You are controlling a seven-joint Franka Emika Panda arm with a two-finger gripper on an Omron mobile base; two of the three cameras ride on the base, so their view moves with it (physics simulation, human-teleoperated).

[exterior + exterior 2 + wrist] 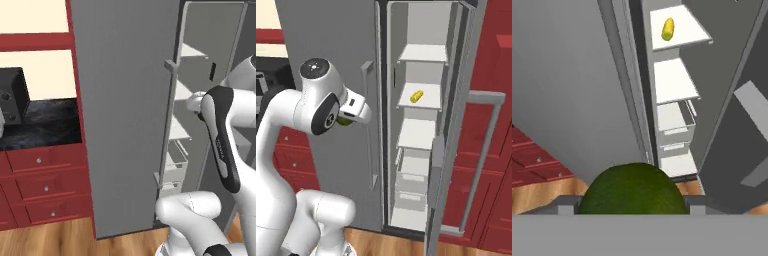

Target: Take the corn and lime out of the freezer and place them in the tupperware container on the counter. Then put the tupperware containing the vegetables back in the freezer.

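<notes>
The gripper [347,119] was closed around the lime [632,189], holding it outside the open freezer [421,135], probably for carrying it to the tupperware container. The corn [416,96] lay on a middle shelf [421,100], waiting inside.

Flat, even rendered light is washing every view, casting only faint shadows, while soft blur is smearing edges slightly.
</notes>
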